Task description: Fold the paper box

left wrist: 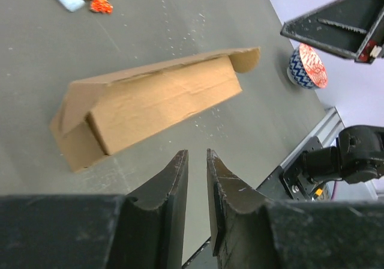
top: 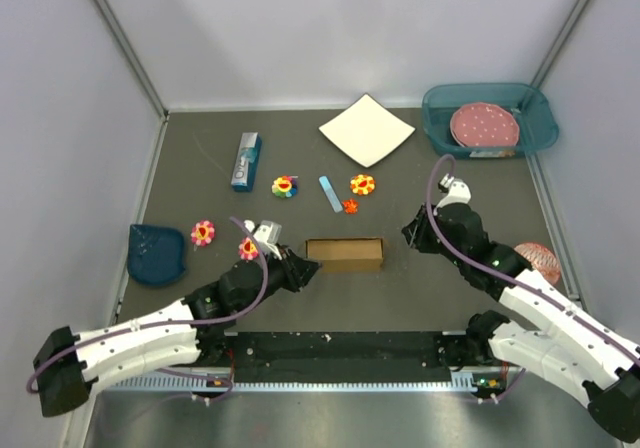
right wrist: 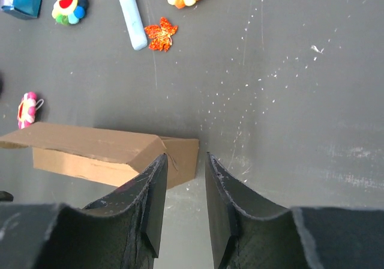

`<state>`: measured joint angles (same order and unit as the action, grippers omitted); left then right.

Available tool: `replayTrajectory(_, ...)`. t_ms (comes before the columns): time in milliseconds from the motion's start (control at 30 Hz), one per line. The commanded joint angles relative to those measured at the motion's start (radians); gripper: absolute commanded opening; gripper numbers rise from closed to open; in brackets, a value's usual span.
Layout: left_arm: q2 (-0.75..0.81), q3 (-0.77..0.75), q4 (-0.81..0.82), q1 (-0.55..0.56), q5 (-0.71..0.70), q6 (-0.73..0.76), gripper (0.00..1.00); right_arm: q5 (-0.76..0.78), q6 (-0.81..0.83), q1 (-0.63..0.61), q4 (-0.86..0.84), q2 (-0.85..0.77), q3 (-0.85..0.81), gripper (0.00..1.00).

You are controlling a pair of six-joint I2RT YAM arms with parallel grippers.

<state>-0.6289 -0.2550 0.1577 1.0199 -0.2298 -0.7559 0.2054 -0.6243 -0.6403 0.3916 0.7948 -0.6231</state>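
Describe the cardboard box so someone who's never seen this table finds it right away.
On the dark table, look near the front edge, about centre: there lies the box. It is the only plain brown thing, long and low; its neighbours are small bright flower toys and a blue stick.

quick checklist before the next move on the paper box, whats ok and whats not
1. Grippers empty: ok. Left gripper and right gripper hold nothing, fingers slightly parted.
2. Paper box lying flat: ok.
3. Closed flush: not ok; an end tab sticks out past the box end.
4. Box free of clutter: ok; the small orange flower lies apart from it.
5. Far side tucked in: cannot tell, hidden.
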Motion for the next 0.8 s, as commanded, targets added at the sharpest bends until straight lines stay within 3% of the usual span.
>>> replayTrajectory(0, -0.081, -0.012, 0.187, 0.069, -0.071, 0.046, 0.24, 0.000, 0.074, -0.028, -0.008, 0.010, -0.066, 0.33)
replayTrajectory(400, -0.285, 0.005, 0.456, 0.097, -0.221, 0.139, 0.24, 0.023, 0.101, -0.055, -0.056, 0.073, -0.075, 0.33)
replayTrajectory(633, -0.354, -0.027, 0.465, 0.098, -0.207, 0.164, 0.24, 0.038, 0.139, -0.120, -0.062, 0.112, -0.096, 0.32)
replayTrajectory(767, -0.318, -0.007, 0.451, 0.101, -0.197, 0.151, 0.24, 0.054, 0.146, -0.145, -0.060, 0.132, -0.095, 0.32)
